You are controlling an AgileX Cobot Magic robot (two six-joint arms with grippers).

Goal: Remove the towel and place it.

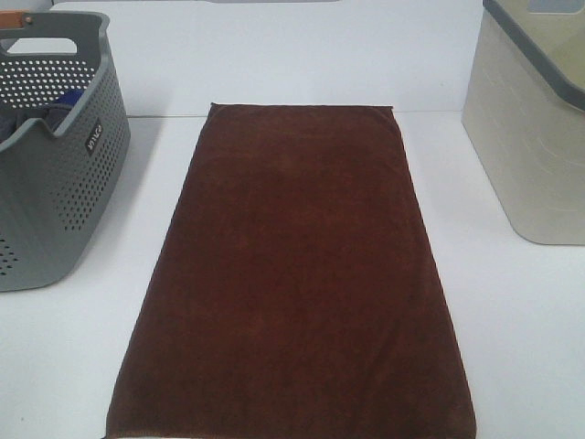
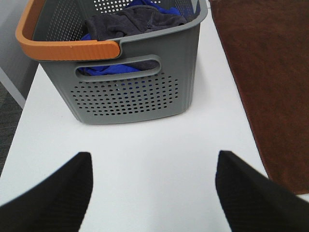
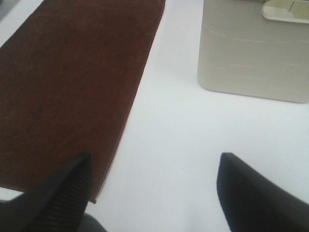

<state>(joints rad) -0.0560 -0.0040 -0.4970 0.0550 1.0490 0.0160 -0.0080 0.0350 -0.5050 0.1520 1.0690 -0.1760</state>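
The maroon towel (image 1: 297, 274) lies spread flat down the middle of the white table, its long side running from the front edge toward the back. Neither arm shows in the high view. In the left wrist view my left gripper (image 2: 153, 183) stands open over bare table, with the towel's edge (image 2: 270, 82) to one side and nothing between the fingers. My right gripper (image 3: 154, 186) is open too, one finger (image 3: 63, 193) over the towel's near corner (image 3: 67, 96), nothing held.
A grey perforated basket (image 1: 55, 174) with an orange handle (image 2: 67, 48) stands at the left, holding blue and dark grey cloth (image 2: 130, 21). A beige bin (image 1: 535, 128) stands at the right. White table (image 1: 512, 329) shows on both sides of the towel.
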